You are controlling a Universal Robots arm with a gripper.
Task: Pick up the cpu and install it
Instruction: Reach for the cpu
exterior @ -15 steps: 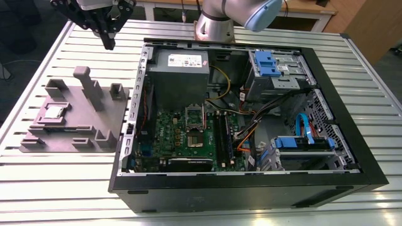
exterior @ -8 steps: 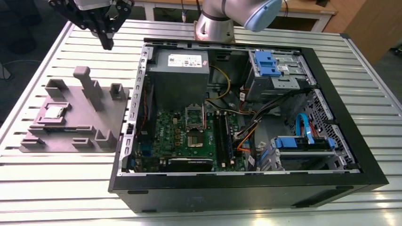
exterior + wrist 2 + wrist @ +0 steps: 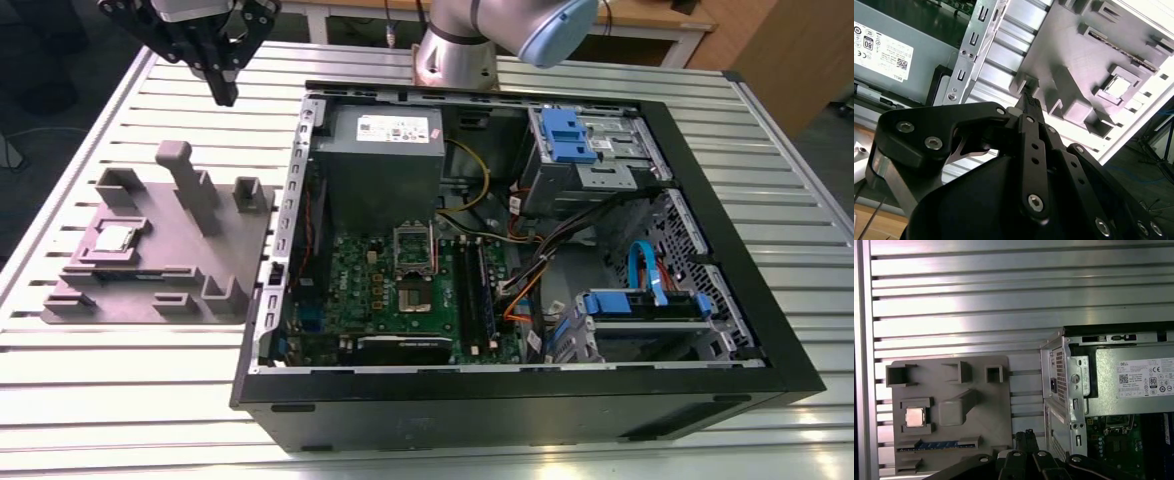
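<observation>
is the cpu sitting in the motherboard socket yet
No, the cpu lies in a recess of the grey fixture plate, outside the computer case.

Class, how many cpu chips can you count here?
1: the cpu lies in a recess of the grey fixture plate beside the computer case; others may hide inside it.

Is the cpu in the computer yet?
No, out. The cpu lies in a pocket of the grey fixture, on the table beside the case.
</observation>
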